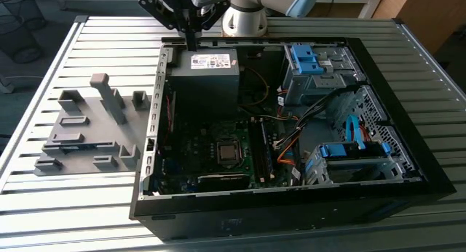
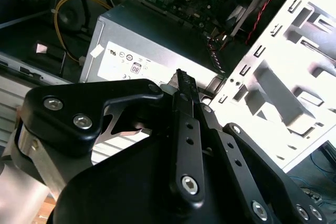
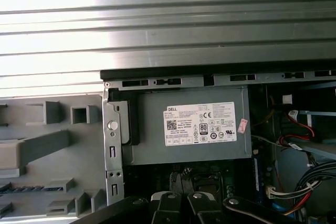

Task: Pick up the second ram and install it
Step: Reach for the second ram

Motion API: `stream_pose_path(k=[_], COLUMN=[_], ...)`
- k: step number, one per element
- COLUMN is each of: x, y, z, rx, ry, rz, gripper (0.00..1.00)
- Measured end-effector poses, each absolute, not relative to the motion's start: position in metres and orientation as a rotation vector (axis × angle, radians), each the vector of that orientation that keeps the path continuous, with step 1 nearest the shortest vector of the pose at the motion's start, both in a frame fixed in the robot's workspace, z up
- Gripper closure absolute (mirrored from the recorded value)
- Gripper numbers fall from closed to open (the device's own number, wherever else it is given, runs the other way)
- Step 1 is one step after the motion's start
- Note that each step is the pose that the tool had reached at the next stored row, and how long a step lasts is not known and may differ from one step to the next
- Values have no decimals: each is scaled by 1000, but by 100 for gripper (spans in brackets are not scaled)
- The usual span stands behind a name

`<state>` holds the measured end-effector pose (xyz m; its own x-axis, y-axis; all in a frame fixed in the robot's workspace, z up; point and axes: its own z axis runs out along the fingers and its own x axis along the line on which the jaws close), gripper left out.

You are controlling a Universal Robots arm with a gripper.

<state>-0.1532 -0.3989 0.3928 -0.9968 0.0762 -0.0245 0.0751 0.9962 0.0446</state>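
While the gripper point(image 1: 191, 46) hangs over the far rim of the open computer case point(image 1: 291, 207), its two black fingers are seen pressed together, clenched on nothing. The tips are pointed down at the grey power supply point(image 1: 204, 72), which is mounted in the case's far corner on the exterior view's left; whether the tips touch its housing cannot be told. In both wrist views the labelled face of the power supply is seen just beyond the closed fingers.

The case is laid on its side on the slatted table point(image 1: 73, 214), with its opening turned upward and the motherboard point(image 1: 207, 154) exposed. Two blue drive-bay clips point(image 1: 306, 58) are fitted along the case's side at the exterior view's right.

The grey holder tray point(image 1: 95, 133) is set on the surface toward the exterior view's left edge, just beside the case's wall. The second ram point(image 1: 71, 147) is seen as a thin dark strip standing on edge in one of the tray's long slots, toward the near end of the tray. It is well apart from the gripper and is not touched by it.
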Motion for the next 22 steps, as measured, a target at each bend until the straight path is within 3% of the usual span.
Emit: stream_pose_path(k=[22], x=[-158], y=[-399], z=[392], rx=[118], ry=[3112], rz=[68], gripper=[89])
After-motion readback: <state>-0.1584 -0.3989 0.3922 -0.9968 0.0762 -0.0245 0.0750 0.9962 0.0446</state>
